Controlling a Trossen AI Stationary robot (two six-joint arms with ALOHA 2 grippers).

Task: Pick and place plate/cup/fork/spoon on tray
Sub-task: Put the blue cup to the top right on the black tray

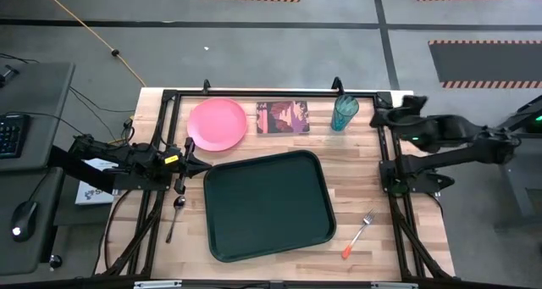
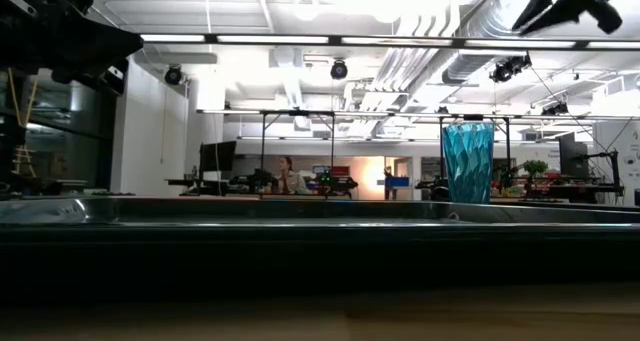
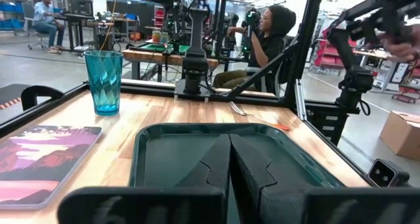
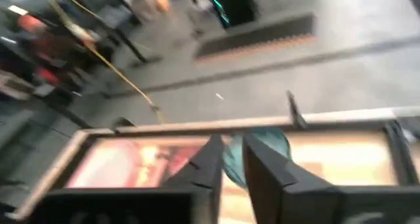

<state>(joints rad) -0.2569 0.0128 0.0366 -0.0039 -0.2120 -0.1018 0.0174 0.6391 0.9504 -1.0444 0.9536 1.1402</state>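
The dark green tray (image 1: pixel 267 204) lies mid-table. The pink plate (image 1: pixel 218 124) lies flat behind the tray's left corner. The teal cup (image 1: pixel 345 113) stands upright at the far right and also shows in the low view (image 2: pixel 468 161). The silver spoon (image 1: pixel 175 217) lies left of the tray. The orange-handled fork (image 1: pixel 358 236) lies to the tray's right. My left gripper (image 1: pixel 190 158) is shut and empty at the tray's far left corner, above the spoon's bowl end; its closed fingers (image 3: pixel 230 165) point across the tray. My right gripper (image 1: pixel 381 113) hangs high, just right of the cup, its fingers (image 4: pixel 233 161) a little apart, empty.
An oblong maroon picture card (image 1: pixel 283 117) lies between plate and cup. Black frame rails (image 1: pixel 279 94) run along the table's far and side edges. People sit in the room beyond the table (image 3: pixel 269 33). Bare wood shows right of the tray around the fork.
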